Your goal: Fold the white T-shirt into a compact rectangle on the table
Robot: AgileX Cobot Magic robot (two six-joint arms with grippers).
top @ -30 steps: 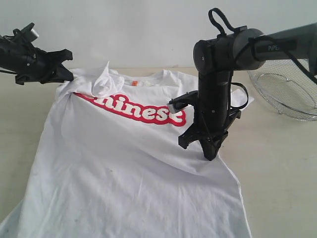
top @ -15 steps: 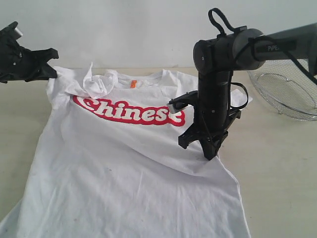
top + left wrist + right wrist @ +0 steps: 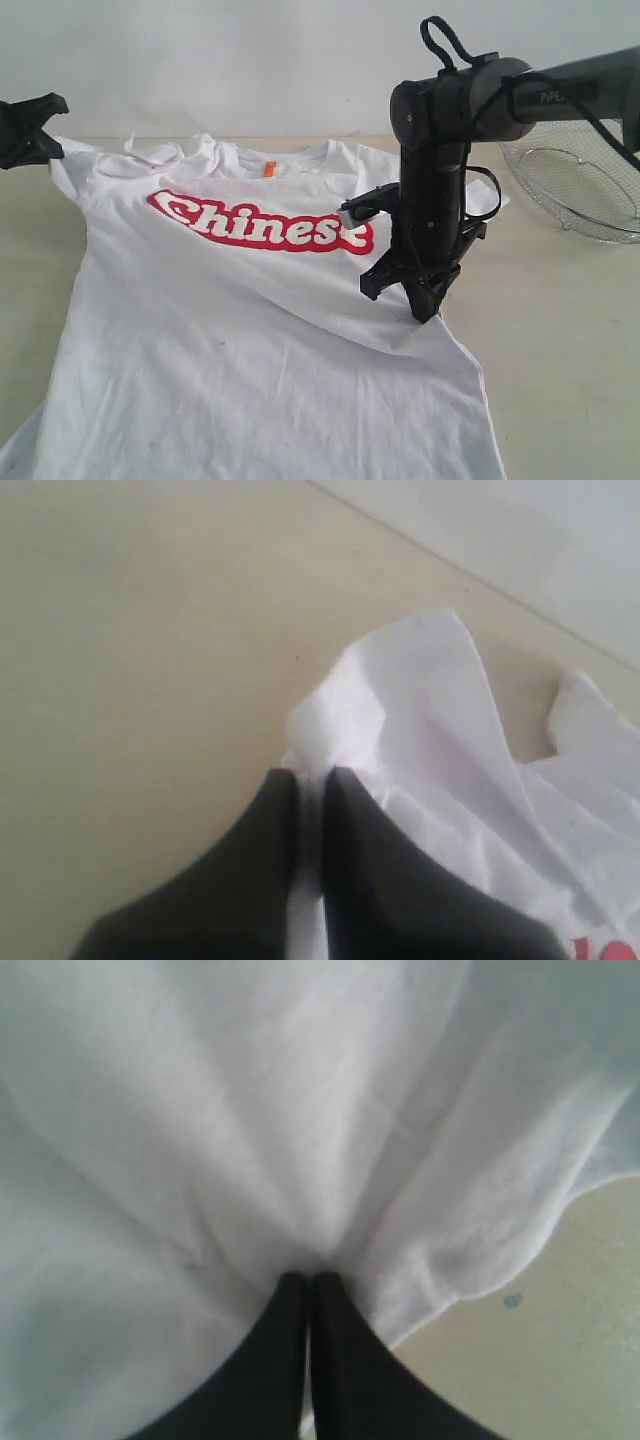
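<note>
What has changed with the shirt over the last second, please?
The left gripper, jaws shut on a sleeve of the T-shirt, pulled it leftward, spreading the bunched shoulder flat. The right gripper stayed clamped on its other side; the basket did not move.

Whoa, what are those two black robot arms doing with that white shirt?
They are getting the white T-shirt ready to fold. It lies print up on the table, spread out, not folded yet. The left gripper pinches one sleeve, stretched out sideways. The right gripper is shut on cloth at the shirt's other side. A wire basket sits off to that side.
</note>
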